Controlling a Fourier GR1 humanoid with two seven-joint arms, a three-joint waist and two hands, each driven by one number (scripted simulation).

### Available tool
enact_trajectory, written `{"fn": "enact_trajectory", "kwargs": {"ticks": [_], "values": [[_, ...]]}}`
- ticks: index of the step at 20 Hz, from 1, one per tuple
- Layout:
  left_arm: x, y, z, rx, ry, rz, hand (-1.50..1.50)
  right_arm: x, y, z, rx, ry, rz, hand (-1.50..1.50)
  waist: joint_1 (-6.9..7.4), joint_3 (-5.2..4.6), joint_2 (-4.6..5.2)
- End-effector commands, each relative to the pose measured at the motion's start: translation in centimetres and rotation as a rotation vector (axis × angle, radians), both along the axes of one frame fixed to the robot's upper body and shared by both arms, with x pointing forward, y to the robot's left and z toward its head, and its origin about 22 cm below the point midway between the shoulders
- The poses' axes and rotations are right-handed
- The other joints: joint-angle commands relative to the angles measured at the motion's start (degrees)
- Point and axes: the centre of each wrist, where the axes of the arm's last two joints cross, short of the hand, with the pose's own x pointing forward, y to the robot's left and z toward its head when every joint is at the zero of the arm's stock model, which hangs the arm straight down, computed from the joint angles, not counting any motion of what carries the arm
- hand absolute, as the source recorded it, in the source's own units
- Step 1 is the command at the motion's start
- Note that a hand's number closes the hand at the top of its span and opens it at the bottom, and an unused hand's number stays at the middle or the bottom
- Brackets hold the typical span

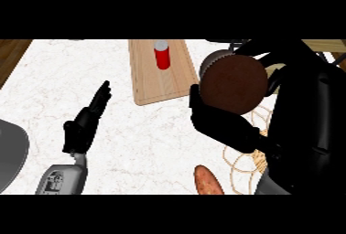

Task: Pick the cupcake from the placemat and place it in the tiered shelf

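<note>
The right hand (219, 123) had its fingers and thumb curled round the cupcake (233, 84), holding it up close to the view, over the inner edge of the woven placemat (245, 161) and just right of the wooden board (152, 80). A red can (162, 57) stood upright on that board. The left hand (86, 125) was over the white counter (155, 137) with straight fingers pressed together, holding nothing, well apart from the cupcake.

Counter (152, 137) lies open between left hand (81, 130), board (152, 87) and sweet potato (208, 182).
</note>
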Motion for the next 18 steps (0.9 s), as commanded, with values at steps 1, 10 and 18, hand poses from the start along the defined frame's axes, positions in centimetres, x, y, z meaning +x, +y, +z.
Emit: {"fn": "enact_trajectory", "kwargs": {"ticks": [1, 10, 18], "values": [[0.4, 1.4, -1.3, -0.002, 0.003, 0.028, 0.00, 0.0, -2.9, 2.3, -0.002, 0.048, -0.142, 1.50, -0.59, 0.01, 0.13], [0.9, -1.8, 0.8, 0.009, 0.001, -0.004, 0.00, 4.6, -3.9, 5.5, -0.019, 0.000, -0.213, 1.50, 0.10, 0.05, 0.19], [1.5, -0.5, -0.8, 0.000, -0.011, 0.011, 0.00, 7.9, -6.3, 9.2, -0.056, -0.042, -0.281, 1.50, 0.26, 0.02, 0.30]]}}
